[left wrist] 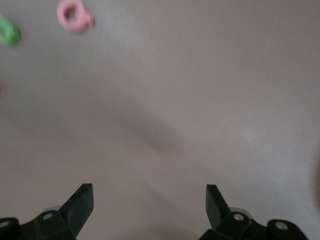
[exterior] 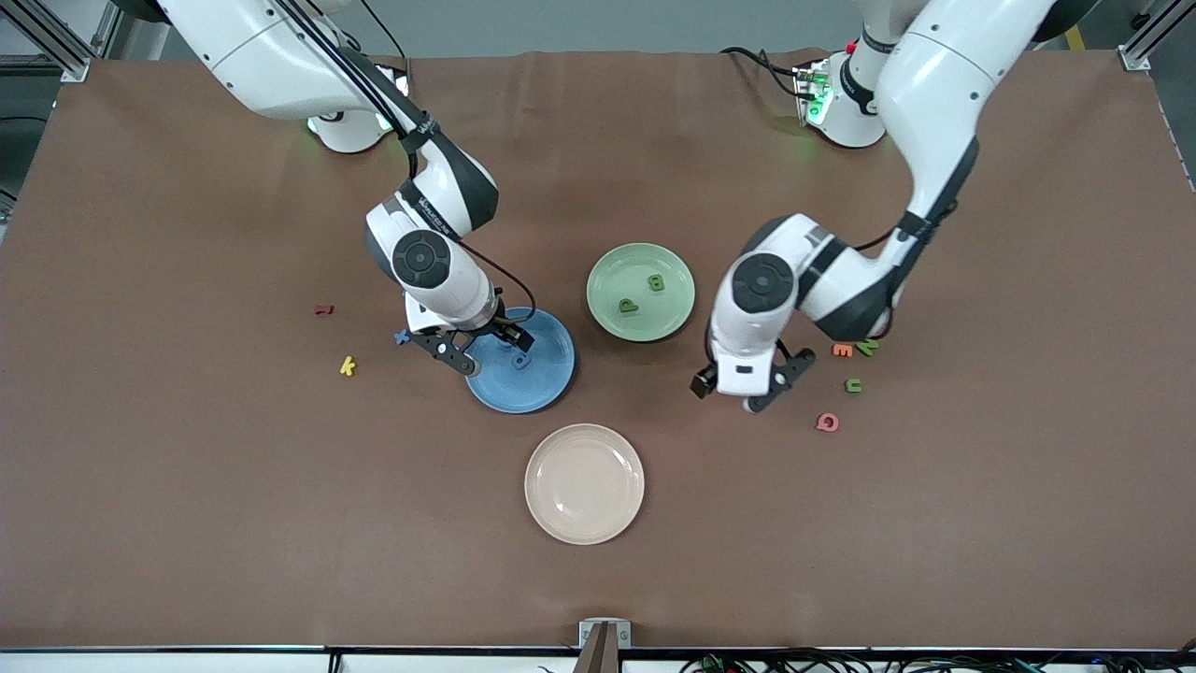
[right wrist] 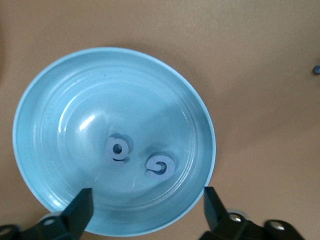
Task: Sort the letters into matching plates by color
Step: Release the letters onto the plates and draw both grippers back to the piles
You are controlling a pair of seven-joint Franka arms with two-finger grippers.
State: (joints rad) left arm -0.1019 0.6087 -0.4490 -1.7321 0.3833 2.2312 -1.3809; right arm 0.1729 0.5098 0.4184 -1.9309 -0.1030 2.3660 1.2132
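While more than half the letters wait, sorting stands midway.
Two blue letters (right wrist: pixel 140 157) lie in the blue plate (exterior: pixel 551 383), two green (exterior: pixel 643 293) in the green plate (exterior: pixel 607 266); right gripper (exterior: pixel 484 348) and left gripper (exterior: pixel 738 391) both gape wide, empty.

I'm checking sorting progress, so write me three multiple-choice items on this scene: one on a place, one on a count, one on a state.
1. Over what does the right gripper hang?
A. the cream plate
B. the blue plate
C. bare table

2. How many letters lie in the green plate?
A. none
B. two
C. four

3. How is the left gripper set?
A. open and empty
B. shut on a pink letter
C. shut on a green letter

Answers:
1 B: the right wrist view looks straight down into the blue plate, with two blue letters in it.
2 B: two green letters sit there.
3 A: its fingers stand apart over bare table, nothing between them.
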